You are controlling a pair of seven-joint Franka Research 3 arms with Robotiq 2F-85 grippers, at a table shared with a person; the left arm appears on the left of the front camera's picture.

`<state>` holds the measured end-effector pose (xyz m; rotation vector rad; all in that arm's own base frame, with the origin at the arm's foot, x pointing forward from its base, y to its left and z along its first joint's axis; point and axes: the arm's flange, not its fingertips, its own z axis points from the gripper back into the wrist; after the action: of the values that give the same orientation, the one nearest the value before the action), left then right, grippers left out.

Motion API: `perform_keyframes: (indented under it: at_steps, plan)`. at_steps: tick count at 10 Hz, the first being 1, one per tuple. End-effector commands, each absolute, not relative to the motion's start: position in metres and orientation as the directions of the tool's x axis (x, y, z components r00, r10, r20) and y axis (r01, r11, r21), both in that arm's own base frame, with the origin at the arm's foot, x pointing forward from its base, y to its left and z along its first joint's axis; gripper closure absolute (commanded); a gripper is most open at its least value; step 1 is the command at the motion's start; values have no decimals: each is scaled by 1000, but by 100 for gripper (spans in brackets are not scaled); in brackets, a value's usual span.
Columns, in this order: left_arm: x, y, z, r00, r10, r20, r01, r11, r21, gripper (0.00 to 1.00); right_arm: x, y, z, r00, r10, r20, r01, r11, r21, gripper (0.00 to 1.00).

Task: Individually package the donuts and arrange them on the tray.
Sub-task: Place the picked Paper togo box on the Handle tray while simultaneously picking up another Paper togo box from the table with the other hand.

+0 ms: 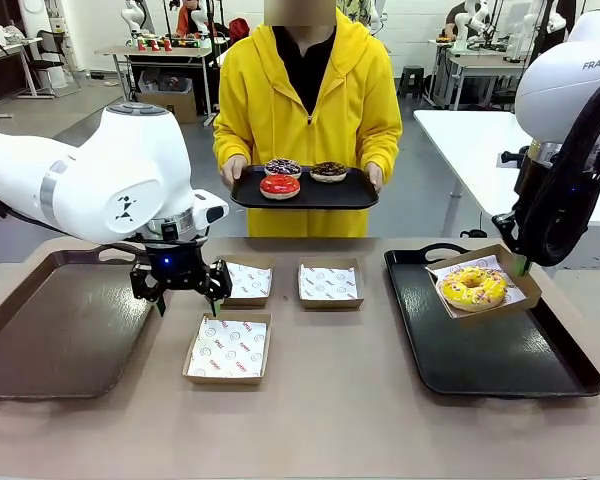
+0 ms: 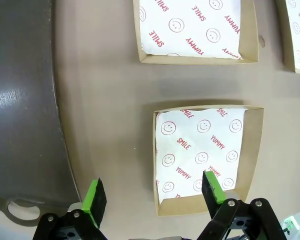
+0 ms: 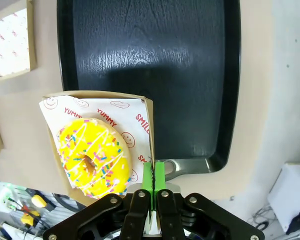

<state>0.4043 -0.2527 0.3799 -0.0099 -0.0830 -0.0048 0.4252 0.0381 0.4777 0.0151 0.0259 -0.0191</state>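
Reading "SMILE" and "YUMMY" in red among smiley faces on the white paper (image 2: pixel 200 150) lining the cardboard boxes. Pinching the wall of a tilted box (image 3: pixel 97 95) in the closed right gripper (image 3: pixel 153 172), over the black tray (image 1: pixel 500 360), with the sprinkled yellow donut (image 1: pixel 473 287) lying inside. Hanging the wide-open left gripper (image 2: pixel 154 189) over another box (image 2: pixel 255 150) on the bench (image 1: pixel 330 430), with the glossy red donut (image 1: pixel 280 185), purple donut (image 1: pixel 282 166) and chocolate donut (image 1: pixel 328 171) sitting on the person's tray (image 1: pixel 352 193).

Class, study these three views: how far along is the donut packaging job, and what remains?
Done: the yellow donut sits in a lined box. In hand: the right gripper is shut on that box's rim, holding it over the black tray. The open left gripper hovers above one of three empty boxes. Left: three donuts wait on the person's tray.
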Motion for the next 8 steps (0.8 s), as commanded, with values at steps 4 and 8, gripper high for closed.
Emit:
perform_keyframes:
  at_steps: [4,8]
  plan:
    - [404,-251,387,995,-7,97,7,1000,-1,0,424,38,479,1000,-19,-25,19,1000,15,99]
    - [393,-249,376,996,17,90,-15,1000,-23,0,427,38,465,999,-31,-34,32,999,21,99]
